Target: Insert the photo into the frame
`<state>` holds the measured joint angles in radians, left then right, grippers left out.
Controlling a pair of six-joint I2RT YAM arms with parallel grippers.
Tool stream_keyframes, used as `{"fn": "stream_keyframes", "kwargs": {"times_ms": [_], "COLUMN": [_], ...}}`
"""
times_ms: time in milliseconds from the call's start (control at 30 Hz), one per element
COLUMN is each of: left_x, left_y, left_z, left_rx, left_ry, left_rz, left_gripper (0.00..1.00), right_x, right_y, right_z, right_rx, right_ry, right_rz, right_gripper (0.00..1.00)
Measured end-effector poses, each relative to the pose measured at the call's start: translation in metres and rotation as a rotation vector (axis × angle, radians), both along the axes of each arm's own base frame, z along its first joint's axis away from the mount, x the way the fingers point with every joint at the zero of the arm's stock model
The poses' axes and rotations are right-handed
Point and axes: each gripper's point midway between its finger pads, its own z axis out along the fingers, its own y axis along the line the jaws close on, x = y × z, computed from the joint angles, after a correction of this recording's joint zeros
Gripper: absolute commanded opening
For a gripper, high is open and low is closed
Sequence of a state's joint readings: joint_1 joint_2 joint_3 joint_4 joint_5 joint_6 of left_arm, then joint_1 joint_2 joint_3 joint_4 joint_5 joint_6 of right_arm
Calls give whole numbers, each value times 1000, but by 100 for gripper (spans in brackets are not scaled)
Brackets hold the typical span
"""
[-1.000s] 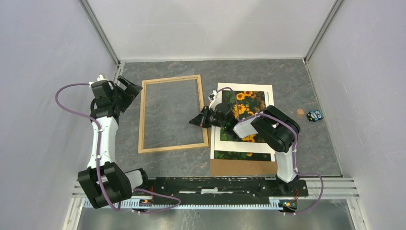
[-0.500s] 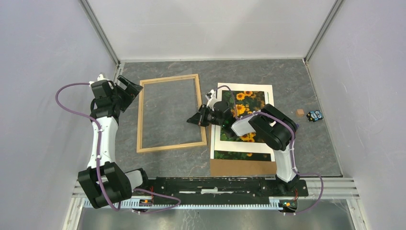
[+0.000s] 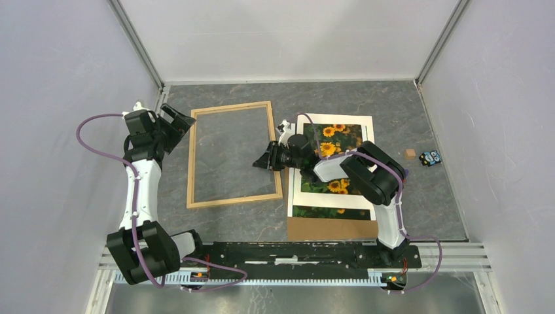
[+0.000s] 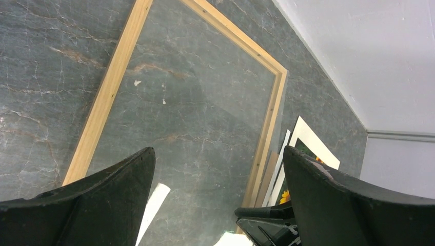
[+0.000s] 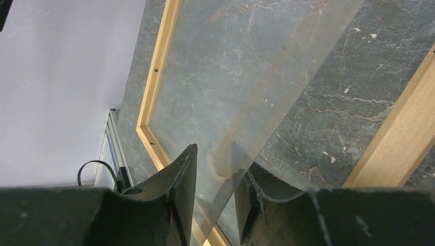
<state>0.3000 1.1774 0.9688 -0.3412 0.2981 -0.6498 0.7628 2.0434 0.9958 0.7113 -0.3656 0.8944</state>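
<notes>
Clear pane (image 5: 246, 77) is shown best in the right wrist view, tilted over the frame (image 5: 392, 138), between parted jaws of the right tool (image 5: 215, 205); left tool (image 4: 218, 154) is spread wide.

no readable text, labels, brands or numbers in any view.

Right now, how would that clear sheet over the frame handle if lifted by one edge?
Probably stiff: the clear sheet looks flat though raised at one edge over the frame, between the right fingers. Likely slippery, with its glossy face. Thin edge, so possibly fragile.
</notes>
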Motion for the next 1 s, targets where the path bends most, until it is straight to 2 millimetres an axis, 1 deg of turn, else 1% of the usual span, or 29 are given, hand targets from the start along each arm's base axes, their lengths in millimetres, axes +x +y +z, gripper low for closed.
{"fn": "stream_keyframes", "kwargs": {"times_ms": [133,333,500,633,833,933,1000], "left_x": [0,0,0,-1,-1,-1,-1], "left_y": [0,1,0,2,1,1,1], "left_z": [-1,-1,-1,-2,-2,-2,-3], "left_rx": [0,-1,-1,-2,-8,-10,-11], "left_ry": [1,2,2,3,0,0,0], "left_rz": [0,2,1,4,-3,-4,-4], "left_gripper": [100,100,100,100,100,100,100], "right_x": [1,4,6,9,14,16,15], "right_y": [-1,-3,-14,-23,-29,-31,-34], "right_z": [-4,-13,-21,-14,8,8,5], "right_rx": [-38,-112,-215,-281,-310,-327,-348], "right_ry": [-7,-18,-41,-85,-161,-173,-174], "right_rz": [11,22,21,14,8,9,9], "right_gripper": [46,61,70,72,72,73,75]}}
